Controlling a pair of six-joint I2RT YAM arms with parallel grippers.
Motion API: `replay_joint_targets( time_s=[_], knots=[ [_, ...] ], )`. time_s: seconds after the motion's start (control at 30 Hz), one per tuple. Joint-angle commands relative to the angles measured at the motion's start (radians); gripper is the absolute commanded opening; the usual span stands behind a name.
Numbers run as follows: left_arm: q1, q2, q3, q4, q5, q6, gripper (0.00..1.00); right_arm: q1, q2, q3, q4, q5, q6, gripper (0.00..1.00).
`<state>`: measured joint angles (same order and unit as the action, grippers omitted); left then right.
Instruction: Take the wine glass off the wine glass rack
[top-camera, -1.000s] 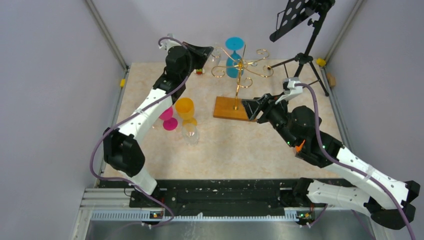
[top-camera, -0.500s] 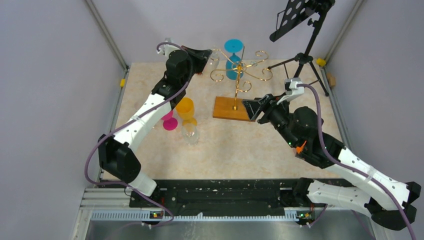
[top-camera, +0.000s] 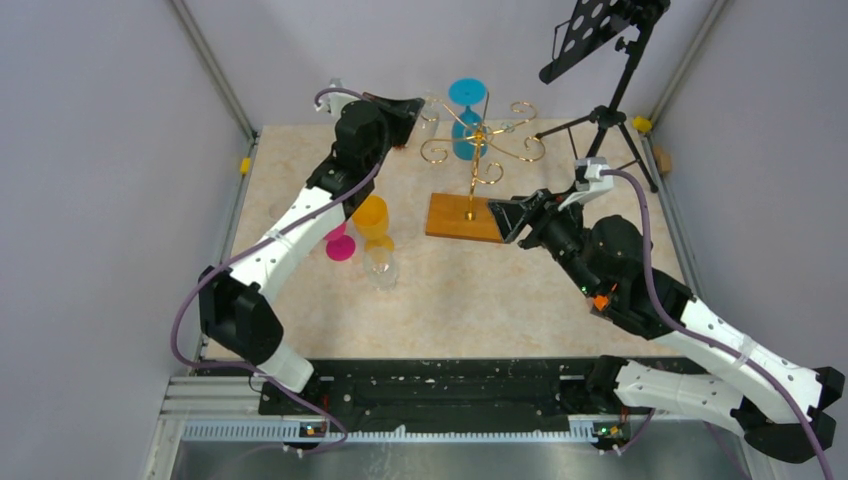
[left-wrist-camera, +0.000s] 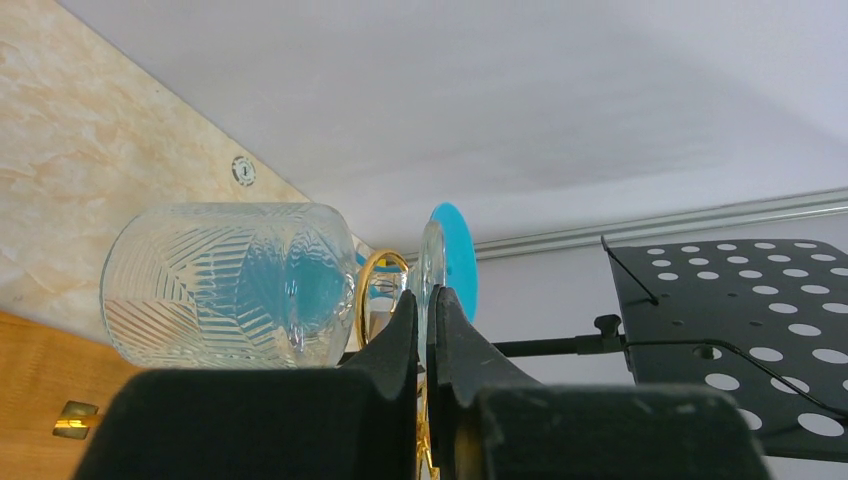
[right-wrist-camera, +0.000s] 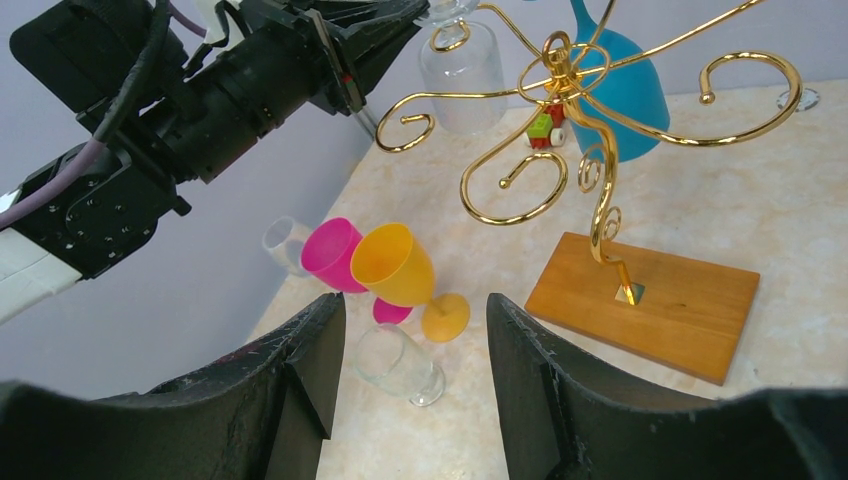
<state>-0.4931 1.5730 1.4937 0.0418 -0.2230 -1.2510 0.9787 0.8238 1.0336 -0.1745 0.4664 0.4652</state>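
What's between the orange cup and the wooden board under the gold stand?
Nothing: only bare table lies between the orange cup and the wooden board, as the top view shows.

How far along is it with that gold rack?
Done: a pink glass and an orange glass sit on the table. In hand: the left end effector is shut on the clear wine glass hanging on the wine glass rack. Remaining: lifting it free; a blue glass hangs there. The right end effector is open.
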Motion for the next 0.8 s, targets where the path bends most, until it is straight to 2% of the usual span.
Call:
replay_joint_targets(
  time_s=[0.0,0.23,0.43,0.77],
  knots=[
    [-0.005,-0.018,0.042,0.120,-0.077,-0.033,0.00,-0.004,-0.013,-0.003,0.019,0.003,0.003,0.56],
    [-0.005,0.028,0.110,0.095,-0.012,-0.036,0.00,-0.005,-0.013,-0.002,0.018,0.003,0.001,0.56],
    [-0.007,0.055,0.125,0.088,-0.012,-0.021,0.00,-0.005,-0.019,-0.003,0.016,0.007,-0.001,0.56],
    [-0.005,0.058,0.133,0.121,0.134,-0.001,0.00,-0.005,-0.025,-0.003,0.013,0.009,-0.004,0.56]
  ],
)
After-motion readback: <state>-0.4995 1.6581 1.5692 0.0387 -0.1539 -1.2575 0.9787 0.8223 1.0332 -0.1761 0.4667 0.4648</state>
